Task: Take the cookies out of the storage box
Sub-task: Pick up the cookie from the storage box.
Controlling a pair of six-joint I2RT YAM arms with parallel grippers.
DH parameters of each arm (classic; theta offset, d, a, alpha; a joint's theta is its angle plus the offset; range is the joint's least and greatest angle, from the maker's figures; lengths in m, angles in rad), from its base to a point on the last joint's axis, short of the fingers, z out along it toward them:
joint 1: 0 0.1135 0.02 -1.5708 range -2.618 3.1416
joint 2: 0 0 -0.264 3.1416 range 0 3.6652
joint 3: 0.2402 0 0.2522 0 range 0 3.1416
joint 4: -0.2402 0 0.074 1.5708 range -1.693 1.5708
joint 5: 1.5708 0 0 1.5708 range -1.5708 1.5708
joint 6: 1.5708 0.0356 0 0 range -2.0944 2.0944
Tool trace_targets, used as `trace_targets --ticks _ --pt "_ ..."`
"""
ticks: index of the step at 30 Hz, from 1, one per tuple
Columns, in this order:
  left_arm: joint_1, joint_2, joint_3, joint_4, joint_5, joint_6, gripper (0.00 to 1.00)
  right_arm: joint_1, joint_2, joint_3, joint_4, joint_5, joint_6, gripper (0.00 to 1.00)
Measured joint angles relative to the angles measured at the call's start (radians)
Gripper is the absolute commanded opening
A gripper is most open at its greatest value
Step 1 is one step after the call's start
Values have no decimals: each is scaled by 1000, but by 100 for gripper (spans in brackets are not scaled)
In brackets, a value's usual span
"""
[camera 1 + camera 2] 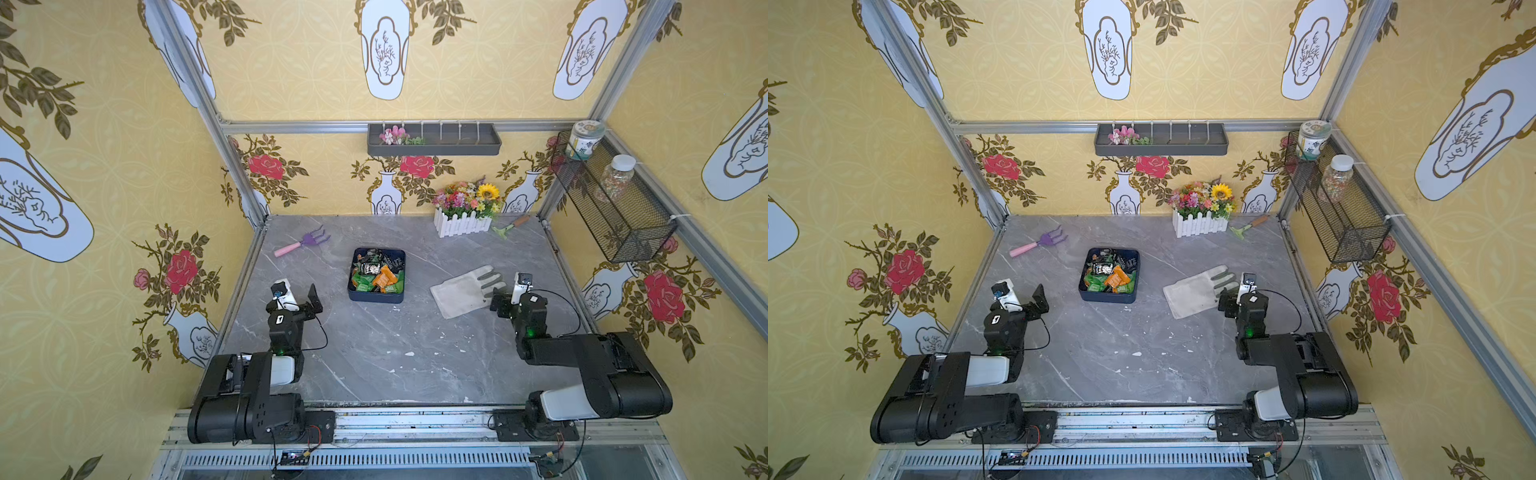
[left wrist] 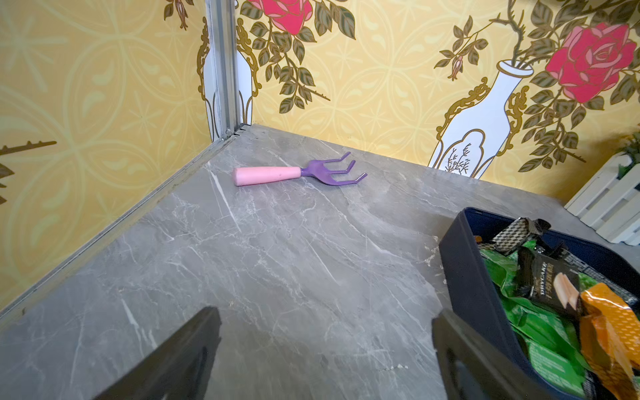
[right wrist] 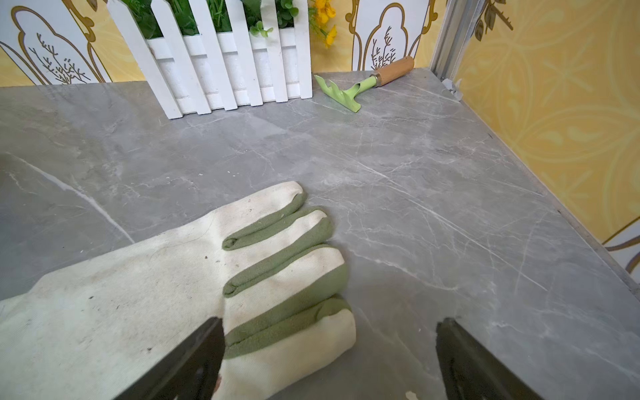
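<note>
**Scene status**
- Storage box [image 1: 376, 296]: navy, at frame centre in both top views, flat on the grey tabletop [image 1: 374, 357].
- Cookies [image 1: 376, 276]: green, orange and black pkts piled inside the box.
- L gripper [image 2: 327, 313]: left of the box in top views. Fingers spread wide, empty. It is near the box wall, not touching it.
- R gripper [image 3: 331, 322]: right of centre in top views. Fingers spread wide, empty, over the finger end of the white/green glove [image 1: 461, 293].
- Pink-handled rake [image 1: 301, 243]: upper left of the box, apart from it.
</note>
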Motion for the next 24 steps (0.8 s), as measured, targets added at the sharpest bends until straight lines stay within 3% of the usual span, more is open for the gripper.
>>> trace_targets --ticks 15,20,24 --pt "0 -1 0 0 0 0 100 6 -12 -12 5 6 0 97" --pt "0 -88 -46 10 -17 -3 100 26 -241 -93 -34 62 0 97" --pt "-24 -261 -29 -69 -83 -18 100 36 -495 -24 -205 122 25 97"
